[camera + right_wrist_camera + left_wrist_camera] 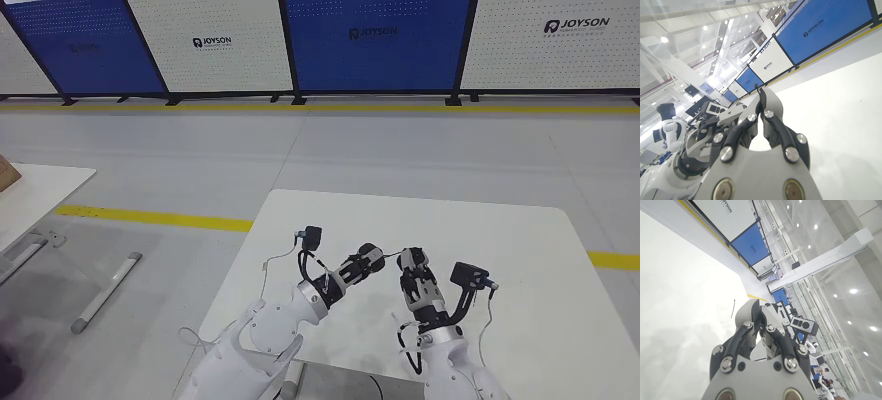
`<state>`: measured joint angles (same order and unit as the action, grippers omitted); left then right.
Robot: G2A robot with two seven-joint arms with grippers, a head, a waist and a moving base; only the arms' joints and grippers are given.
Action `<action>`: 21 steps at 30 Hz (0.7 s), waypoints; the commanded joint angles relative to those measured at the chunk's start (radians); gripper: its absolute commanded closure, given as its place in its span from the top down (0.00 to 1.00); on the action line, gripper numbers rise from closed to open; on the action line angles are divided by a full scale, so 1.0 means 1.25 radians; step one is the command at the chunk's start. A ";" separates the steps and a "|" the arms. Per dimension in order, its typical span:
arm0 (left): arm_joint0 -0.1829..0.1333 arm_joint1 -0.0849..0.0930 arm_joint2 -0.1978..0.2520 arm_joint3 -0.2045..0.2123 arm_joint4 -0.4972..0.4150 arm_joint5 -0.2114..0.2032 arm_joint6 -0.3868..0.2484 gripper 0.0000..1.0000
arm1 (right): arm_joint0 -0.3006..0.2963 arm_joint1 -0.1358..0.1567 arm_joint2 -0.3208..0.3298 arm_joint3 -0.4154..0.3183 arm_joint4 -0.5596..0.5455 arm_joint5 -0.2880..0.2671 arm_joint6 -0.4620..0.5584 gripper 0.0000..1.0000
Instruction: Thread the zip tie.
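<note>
Above white table (450, 230), right claw (761, 94) clamped on zip tie (756, 85), head poking past tips; left claw (759, 306) sat close alongside, fingers pressed together, anything between them hidden.

Zip tie (756, 85) in right end effector (761, 94)

Black plastic zip tie (733, 309); smooth matt white table (520, 235); matt grey and black right gripper (761, 91), shiny metal screws (726, 152).
</note>
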<state>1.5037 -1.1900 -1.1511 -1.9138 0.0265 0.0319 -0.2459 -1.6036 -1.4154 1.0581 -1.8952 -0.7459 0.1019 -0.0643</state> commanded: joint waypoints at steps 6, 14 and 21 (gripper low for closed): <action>-0.005 -0.001 0.000 0.002 0.006 0.019 0.022 0.00 | -0.002 0.000 0.005 -0.001 0.000 -0.006 0.000 0.42; -0.010 -0.004 0.003 0.009 -0.014 0.024 0.045 0.00 | -0.010 0.003 0.017 -0.005 0.001 -0.033 -0.005 0.53; -0.013 -0.008 0.000 0.006 -0.052 0.036 0.064 0.00 | -0.021 0.008 0.039 -0.007 -0.016 -0.052 -0.014 1.00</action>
<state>1.4876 -1.1999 -1.1506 -1.9062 -0.0423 0.0767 -0.1654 -1.6305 -1.4058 1.1073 -1.9044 -0.7662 0.0360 -0.0816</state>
